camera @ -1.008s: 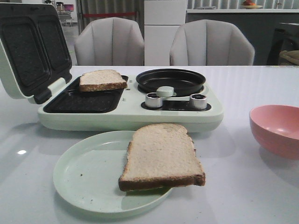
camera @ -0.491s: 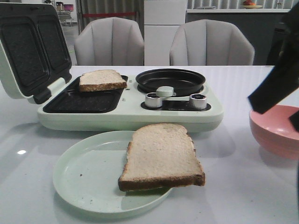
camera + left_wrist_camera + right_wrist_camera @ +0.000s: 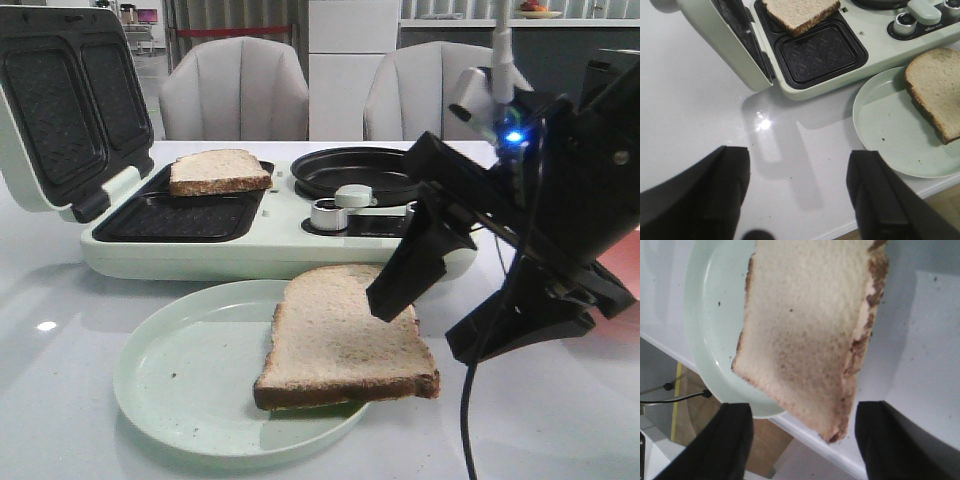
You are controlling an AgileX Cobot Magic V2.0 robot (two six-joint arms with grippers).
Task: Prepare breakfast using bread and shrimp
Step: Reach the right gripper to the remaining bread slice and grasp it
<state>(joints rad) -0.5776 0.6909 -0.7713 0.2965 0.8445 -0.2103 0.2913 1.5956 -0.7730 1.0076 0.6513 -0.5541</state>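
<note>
Black right gripper (image 3: 455, 320) has swung in over the pale brown-crusted bread slice (image 3: 345, 335) on the mint round plate (image 3: 190, 375), jaws spread; left gripper (image 3: 797, 192) also spread. No legible writing.

No words or numbers can be read anywhere. The green sandwich maker (image 3: 280, 245) has a dark strip by its silver knobs (image 3: 328, 214) (there may be tiny print on it), but it is too small and blurry to make out.
</note>
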